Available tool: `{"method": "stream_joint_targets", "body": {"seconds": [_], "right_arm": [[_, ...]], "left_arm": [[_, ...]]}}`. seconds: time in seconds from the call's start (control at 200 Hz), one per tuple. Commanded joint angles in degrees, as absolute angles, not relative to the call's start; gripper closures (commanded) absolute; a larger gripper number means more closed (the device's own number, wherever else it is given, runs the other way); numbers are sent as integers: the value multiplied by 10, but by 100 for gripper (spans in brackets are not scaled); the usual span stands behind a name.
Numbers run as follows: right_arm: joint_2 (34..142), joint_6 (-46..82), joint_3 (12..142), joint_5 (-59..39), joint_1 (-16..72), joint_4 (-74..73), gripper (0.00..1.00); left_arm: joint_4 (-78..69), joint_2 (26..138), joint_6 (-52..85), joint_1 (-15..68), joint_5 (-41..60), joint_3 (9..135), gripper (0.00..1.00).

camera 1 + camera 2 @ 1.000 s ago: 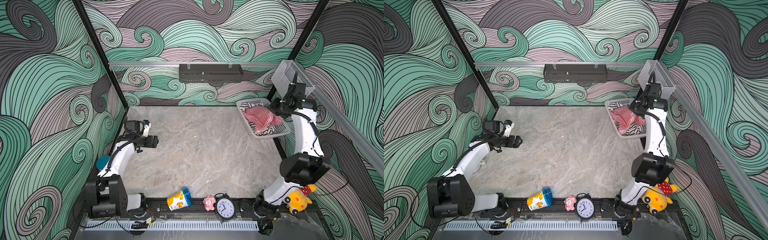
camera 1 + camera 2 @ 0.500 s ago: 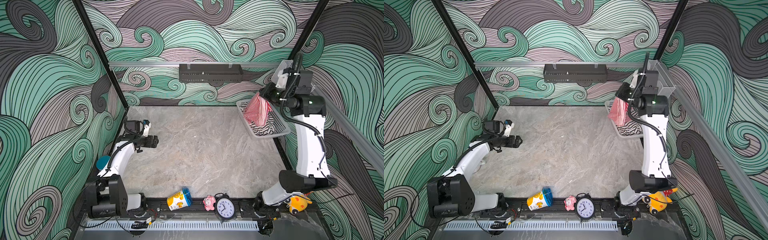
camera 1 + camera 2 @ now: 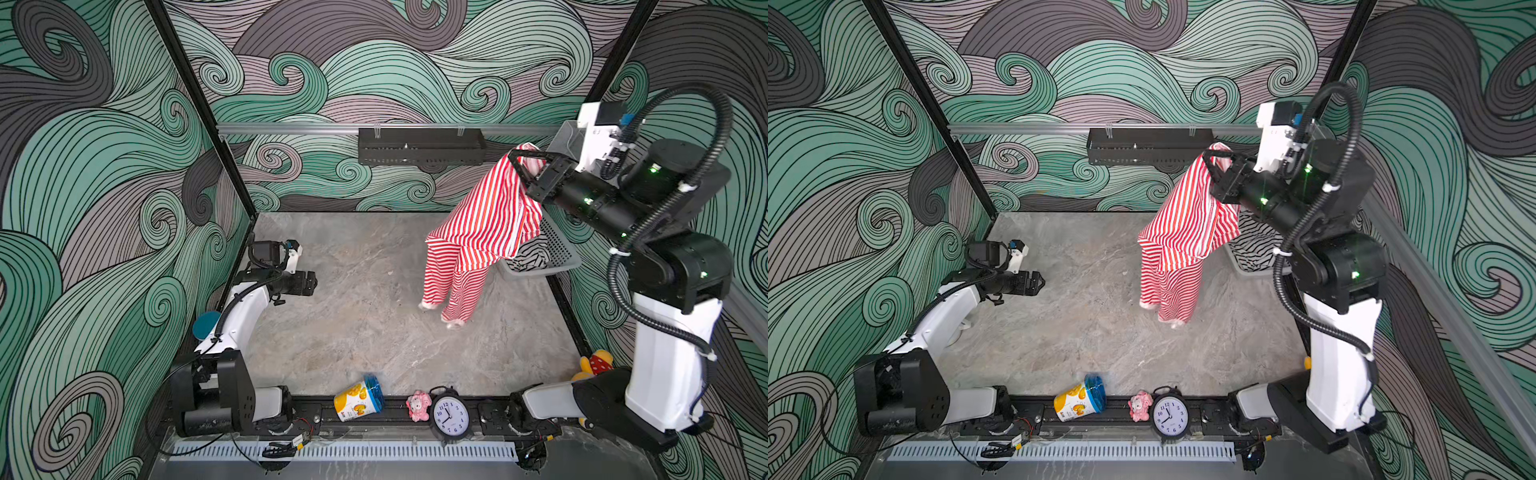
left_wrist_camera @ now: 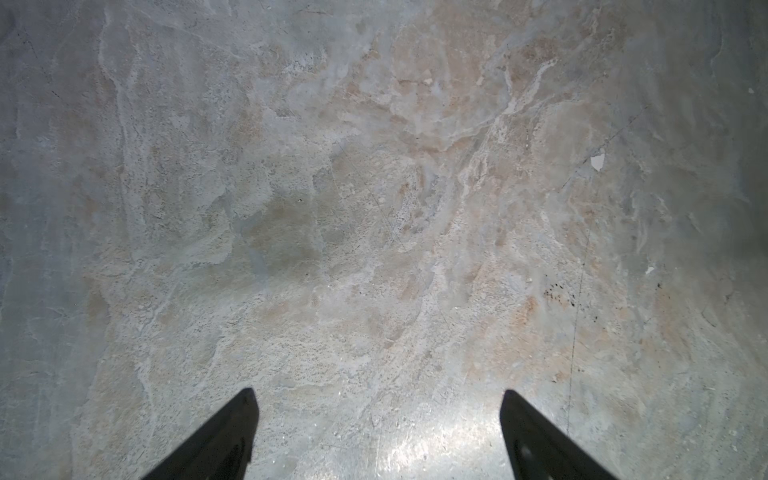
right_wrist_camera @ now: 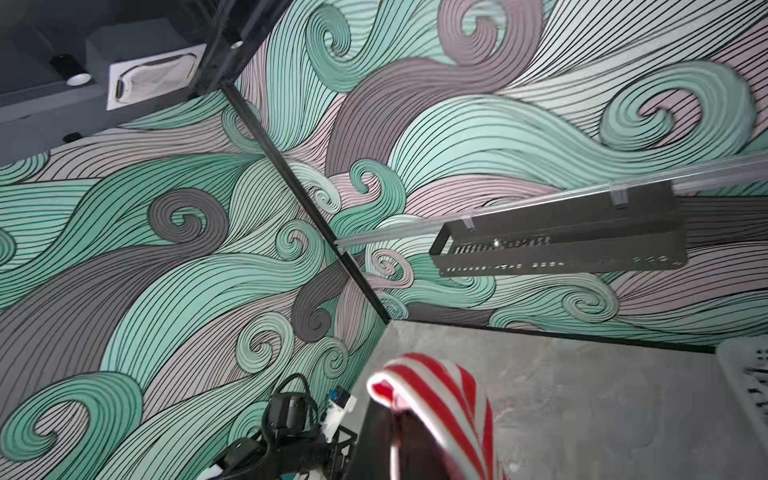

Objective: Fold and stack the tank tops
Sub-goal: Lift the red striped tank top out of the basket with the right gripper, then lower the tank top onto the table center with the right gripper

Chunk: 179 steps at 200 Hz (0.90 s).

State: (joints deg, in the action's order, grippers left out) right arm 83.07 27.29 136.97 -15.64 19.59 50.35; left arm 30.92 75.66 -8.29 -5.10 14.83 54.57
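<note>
In a top view, right jaws clamping the red-and-white striped knit tank top (image 3: 478, 224) have hoisted it above the grey plastic basket (image 3: 559, 251), ready for spreading; left jaws gape, empty.

Top views bright, sharp; left wrist view glare, dark vignetted edges.

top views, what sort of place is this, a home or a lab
Probably a robot lab cell, not a home: a left arm and right arm mounted on a rail along a marble-look table, wave-print wall panels closing it in, and staged props such as an alarm clock.
</note>
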Motion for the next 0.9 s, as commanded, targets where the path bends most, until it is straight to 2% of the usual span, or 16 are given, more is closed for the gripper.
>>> {"method": "stream_joint_targets", "body": {"seconds": [0.0, 0.25, 0.42, 0.656, 0.781, 0.891], "right_arm": [[901, 296, 1372, -173, 223, 492, 100], [1080, 322, 1496, -205, 259, 474, 100], [1160, 298, 1590, -159, 291, 436, 100], [1141, 280, 1520, -145, 323, 348, 100], [1163, 286, 1466, -87, 336, 397, 100], [1191, 315, 1379, -76, 337, 425, 100]], "left_arm": [[323, 763, -75, -48, 155, 546, 7], [323, 762, -75, -48, 146, 546, 7], [323, 766, -75, -48, 144, 547, 7], [322, 772, -75, -48, 149, 545, 7], [322, 777, -75, -48, 151, 546, 7], [323, 779, -76, -48, 155, 546, 7]]}}
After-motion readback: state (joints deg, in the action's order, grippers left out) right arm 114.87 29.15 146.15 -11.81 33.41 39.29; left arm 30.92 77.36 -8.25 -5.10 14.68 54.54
